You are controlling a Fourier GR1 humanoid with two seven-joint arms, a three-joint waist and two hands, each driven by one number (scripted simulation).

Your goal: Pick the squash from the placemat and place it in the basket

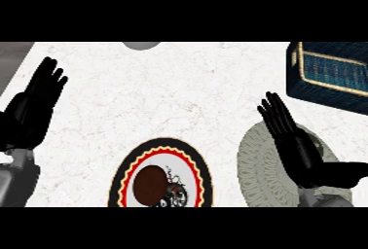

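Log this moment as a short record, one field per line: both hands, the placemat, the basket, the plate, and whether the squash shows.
left hand: open, fingers straight, resting at the view's left edge
right hand: open, fingers straight, over the placement
placemat: round, grey-green, partly hidden by the right hand
basket: dark blue, upper right corner
plate: patterned rim, brown round item on it
squash: not visible; possibly hidden under the right hand

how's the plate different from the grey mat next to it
The plate has a black rim with red and yellow scalloped rings and a white centre; the mat is plain grey with a fine woven pattern. A dark brown oval thing lies on the plate; the right hand is over the mat and hides part of it. Both are round, lie flat on the counter and are cut by the view's lower edge.
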